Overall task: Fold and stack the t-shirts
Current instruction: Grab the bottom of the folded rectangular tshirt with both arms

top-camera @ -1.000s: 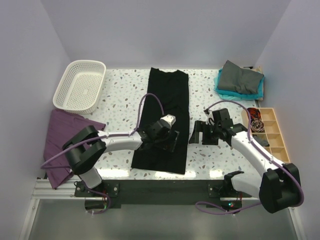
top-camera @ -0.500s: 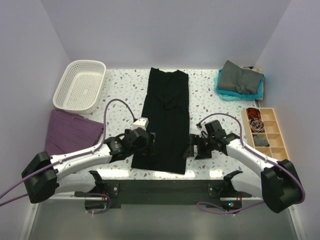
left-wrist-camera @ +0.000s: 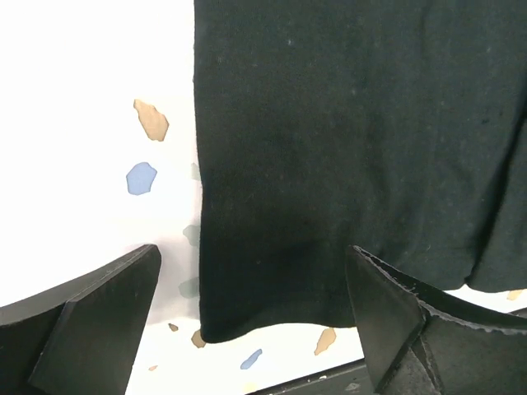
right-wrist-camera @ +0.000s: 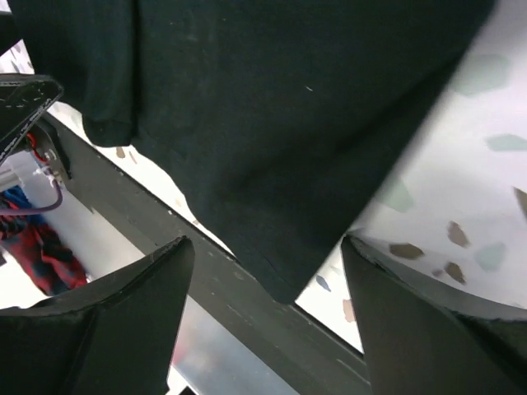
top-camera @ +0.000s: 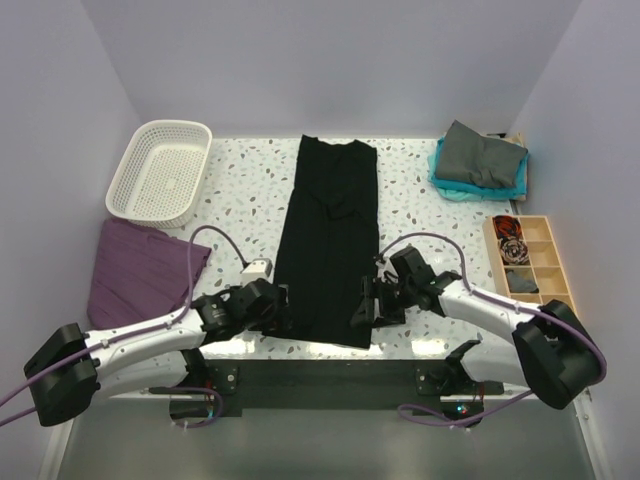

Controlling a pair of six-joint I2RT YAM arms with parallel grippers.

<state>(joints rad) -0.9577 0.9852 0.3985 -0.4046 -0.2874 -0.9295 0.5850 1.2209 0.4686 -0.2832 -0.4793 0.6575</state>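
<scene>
two tees look done, grey tee (top-camera: 482, 155) on teal tee (top-camera: 446, 186) upper right | black tee (top-camera: 330, 240) centre, long strip, crosswise folds remain | left gripper (left-wrist-camera: 251, 288) and right gripper (right-wrist-camera: 263, 271) wide, empty, at its lower corners

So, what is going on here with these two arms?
Two robot arms are working on a black t-shirt, which lies as a long strip on the table. The left arm holds its jaws open at the near left corner, the right arm at the near right corner; neither grips the cloth yet. A grey t-shirt lies on a teal one at the far right.
</scene>
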